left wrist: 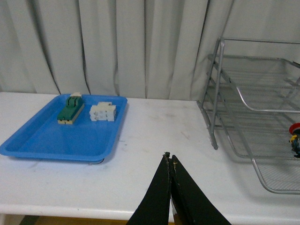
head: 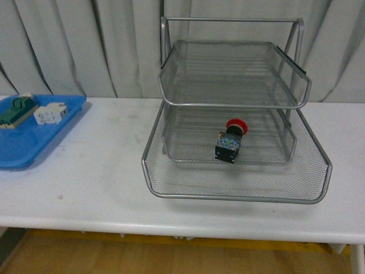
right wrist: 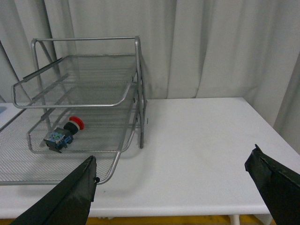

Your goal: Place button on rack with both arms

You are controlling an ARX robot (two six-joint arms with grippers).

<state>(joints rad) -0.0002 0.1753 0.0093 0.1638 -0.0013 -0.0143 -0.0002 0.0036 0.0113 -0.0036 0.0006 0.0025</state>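
Observation:
The button [head: 231, 140], red cap on a black body, lies on its side in the middle tray of the silver wire rack [head: 171, 63]. It also shows in the right wrist view [right wrist: 64, 132] and at the edge of the left wrist view [left wrist: 295, 136]. The rack's bottom tray [head: 234, 191] is slid out toward me. My left gripper [left wrist: 168, 157] is shut and empty above the white table, left of the rack [left wrist: 220, 84]. My right gripper [right wrist: 174, 164] is wide open and empty, near the table's front edge, right of the rack [right wrist: 138, 84]. Neither arm shows in the front view.
A flat blue tray [head: 23, 151] sits at the table's left, holding a green-and-cream terminal block [head: 17, 110] and a white blocky component [head: 50, 113]. Grey curtains hang behind the white table [head: 91, 182].

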